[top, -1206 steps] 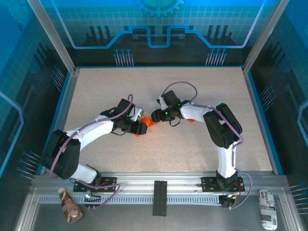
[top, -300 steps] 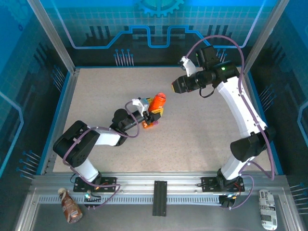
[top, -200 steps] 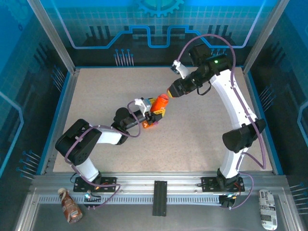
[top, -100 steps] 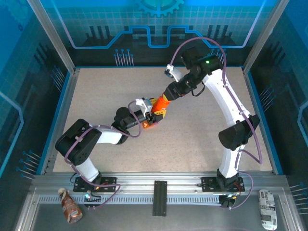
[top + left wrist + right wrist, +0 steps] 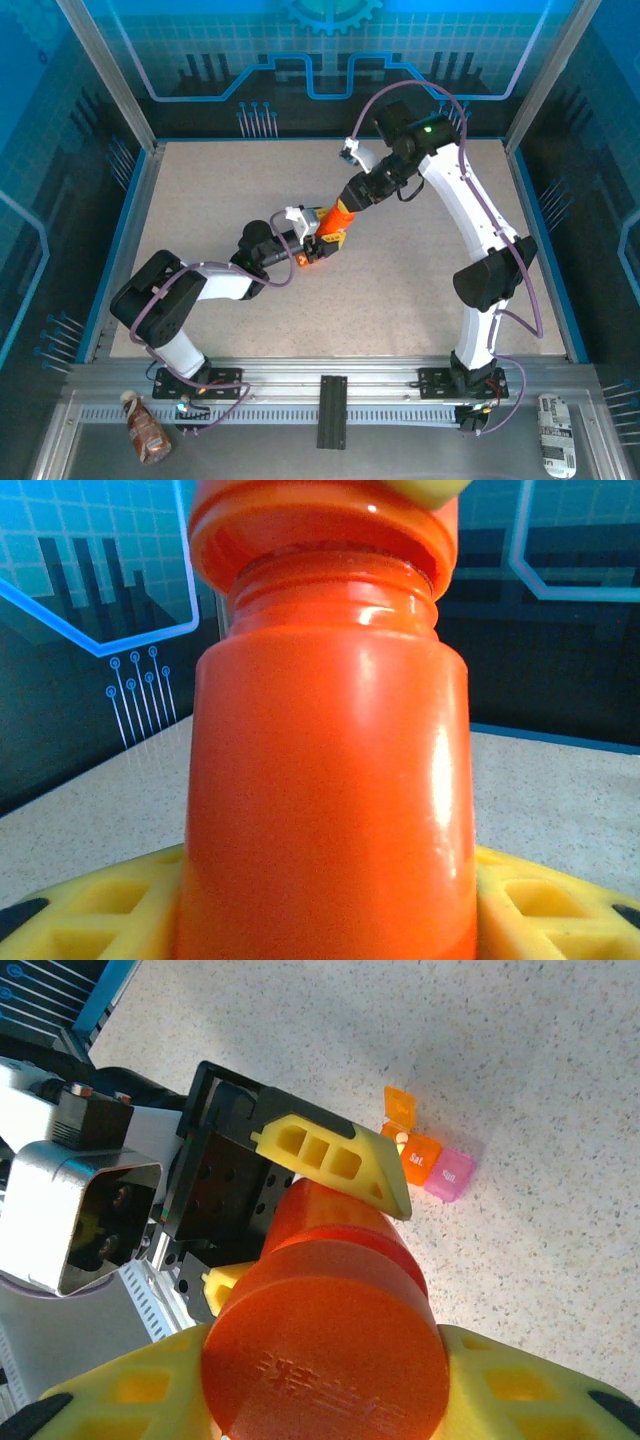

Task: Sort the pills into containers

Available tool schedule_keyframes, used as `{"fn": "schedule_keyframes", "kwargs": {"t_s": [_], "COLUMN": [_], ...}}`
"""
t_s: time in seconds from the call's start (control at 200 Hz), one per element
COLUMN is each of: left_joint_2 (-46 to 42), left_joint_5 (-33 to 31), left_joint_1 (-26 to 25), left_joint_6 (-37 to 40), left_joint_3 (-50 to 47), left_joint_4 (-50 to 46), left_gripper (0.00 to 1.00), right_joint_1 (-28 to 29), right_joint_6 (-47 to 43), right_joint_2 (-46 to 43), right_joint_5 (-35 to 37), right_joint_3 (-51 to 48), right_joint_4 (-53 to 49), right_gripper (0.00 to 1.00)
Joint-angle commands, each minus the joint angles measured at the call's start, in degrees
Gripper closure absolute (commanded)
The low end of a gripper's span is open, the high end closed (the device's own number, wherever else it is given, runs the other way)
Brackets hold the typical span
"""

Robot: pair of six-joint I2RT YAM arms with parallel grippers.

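An orange bottle [image 5: 330, 222] stands tilted above the table, with my left gripper [image 5: 318, 233] shut on its body [image 5: 330, 780]; yellow fingers [image 5: 95, 905] press on both sides. My right gripper [image 5: 349, 201] is shut on the bottle's orange cap [image 5: 325, 1350], one yellow finger [image 5: 520, 1385] on each side. The containers [image 5: 428, 1165] lie on the table below, a short row of orange compartments with a pink end section and one orange lid [image 5: 400, 1103] raised. A small pale pill [image 5: 400, 1138] seems to lie in the open compartment. The containers [image 5: 306, 258] sit just under the left gripper.
The speckled beige table [image 5: 400, 290] has a blue raised rim and aluminium posts around it. My right arm [image 5: 470, 210] arches over the right half. The left arm [image 5: 200, 285] lies low across the left half.
My right gripper has come up and then to the left to the cap and now sits around it. The left gripper and bottle rose and moved sideways earlier, but have barely shifted since.
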Motion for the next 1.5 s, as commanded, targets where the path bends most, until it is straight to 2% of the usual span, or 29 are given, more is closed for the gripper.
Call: {"fn": "schedule_keyframes", "kwargs": {"t_s": [0.0,0.225,0.56,0.835,1.106,1.341,1.496], "left_joint_2": [-2.4,-2.6,-3.1,-3.3,-3.3,-3.6,-3.5], "left_joint_5": [1.1,0.8,0.6,2.2,-2.3,-8.1,-8.8], "left_joint_1": [-0.4,-0.5,-0.5,-0.5,-0.7,-1.9,-2.0], "left_joint_6": [1.4,1.3,1.2,1.6,1.7,5.7,6.2], "left_joint_3": [2.2,2.2,2.3,3.8,4.0,4.1,3.9], "left_joint_4": [2.4,2.6,2.9,0.8,1.8,0.7,0.8], "left_gripper": [1.0,1.0,1.0,1.0,1.0,1.0,1.0], "right_joint_1": [0.7,-1.7,-1.8,0.9,1.7,3.7,4.5], "right_joint_6": [-0.9,0.5,-0.6,-1.6,4.4,15.3,18.3], "right_joint_2": [-1.0,-3.6,-3.5,-0.8,-1.5,-1.3,-1.9], "right_joint_5": [-0.9,-2.2,-4.1,-4.1,-4.5,-0.7,-1.4], "right_joint_3": [-2.1,-6.1,-8.5,-7.6,-12.4,-17.2,-19.2], "right_joint_4": [-0.7,2.4,2.8,1.3,7.5,15.2,18.6], "right_gripper": [0.58,0.59,0.59,0.59,0.6,0.58,0.58]}}
